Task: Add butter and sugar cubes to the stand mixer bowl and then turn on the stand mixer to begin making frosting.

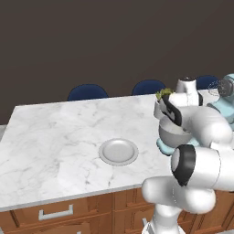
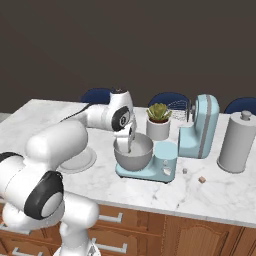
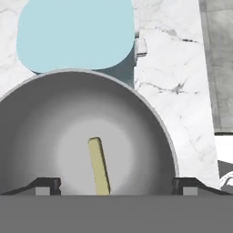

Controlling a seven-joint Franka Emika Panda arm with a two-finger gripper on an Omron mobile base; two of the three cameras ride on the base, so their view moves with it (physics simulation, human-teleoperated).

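Observation:
The butter (image 3: 99, 166), a pale yellow-green bar, lies inside the stand mixer bowl (image 3: 36, 132), touching neither fingertip. My gripper (image 3: 116, 184) hangs just over the bowl's rim with its jaws wide open and nothing held. In the right base view the gripper (image 2: 127, 142) dips into the grey bowl (image 2: 137, 159), which sits on the flat base of the light blue stand mixer (image 2: 200, 127). The mixer's head is tilted back with the whisk raised. Two small sugar cubes (image 2: 202, 179) lie on the counter in front of the mixer. My arm partly hides the bowl (image 1: 173, 135) in the left base view.
A shallow grey plate (image 1: 119, 151) sits mid-counter, left of the mixer. A potted plant (image 2: 158, 127) stands right behind the bowl. A tall grey canister (image 2: 237, 142) is at the far right. Blue chairs (image 1: 87, 92) line the far side of the marble counter (image 1: 55, 137).

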